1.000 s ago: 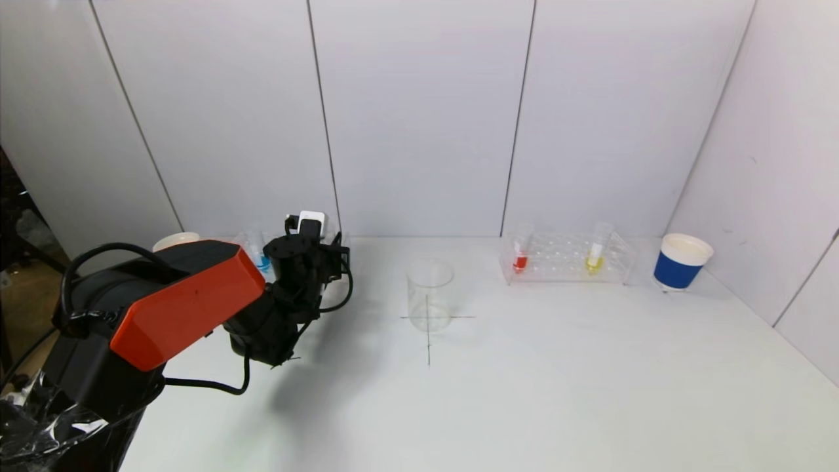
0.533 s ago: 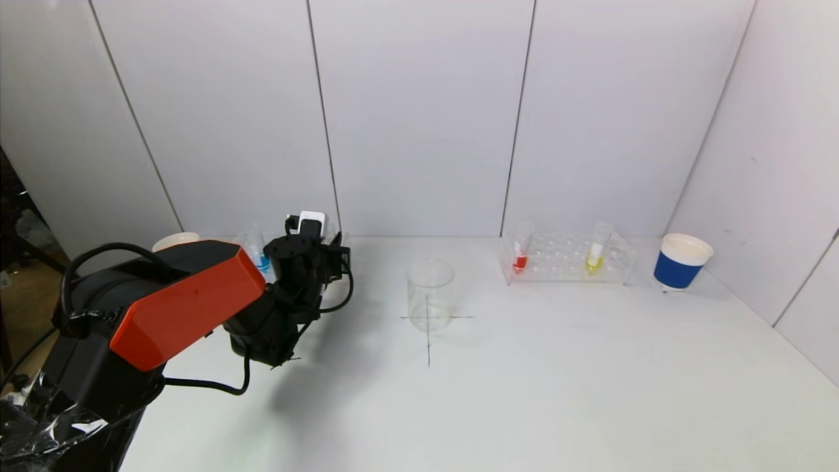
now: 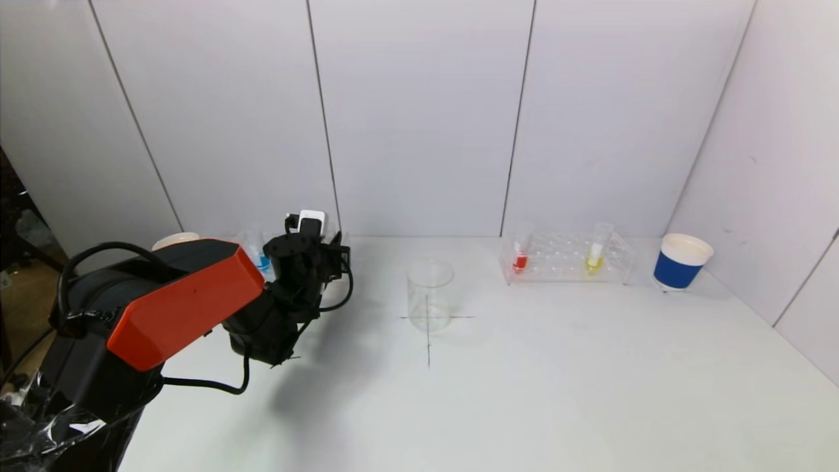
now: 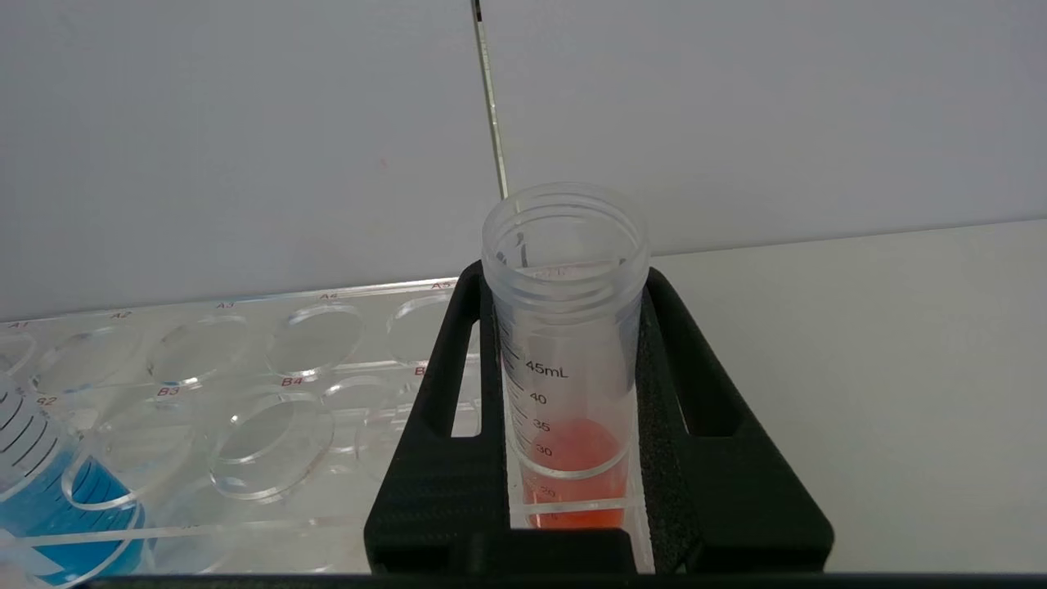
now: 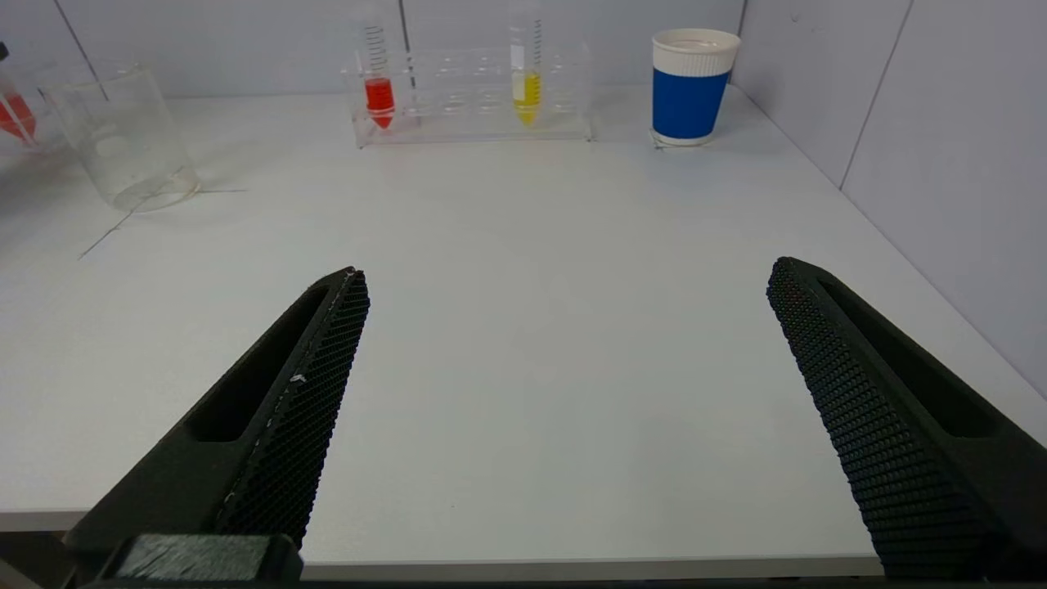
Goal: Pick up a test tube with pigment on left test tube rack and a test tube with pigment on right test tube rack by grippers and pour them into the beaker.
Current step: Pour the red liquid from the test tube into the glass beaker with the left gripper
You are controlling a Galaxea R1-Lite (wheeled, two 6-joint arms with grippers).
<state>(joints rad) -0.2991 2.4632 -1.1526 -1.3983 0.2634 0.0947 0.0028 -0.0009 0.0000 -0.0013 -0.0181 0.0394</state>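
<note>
Raised up, the right gripper [image 5: 564,393] hangs at the table's near edge, fingers spread wide with nothing between them. Well beyond it stands the beaker [image 3: 430,294], and farther off the right rack [image 3: 567,258]. Over at the left rack [image 4: 245,401], the left gripper [image 4: 564,393] clamps a red-pigment tube [image 4: 568,360], upright in its slot.

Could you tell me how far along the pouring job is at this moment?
Nothing is poured yet: the beaker looks empty. In hand: the left gripper is closed on the red-pigment tube, which is not yet clear of the left rack. The right gripper sits open, away from the right rack. Left: lifting, picking a right-rack tube, both pours.
</note>
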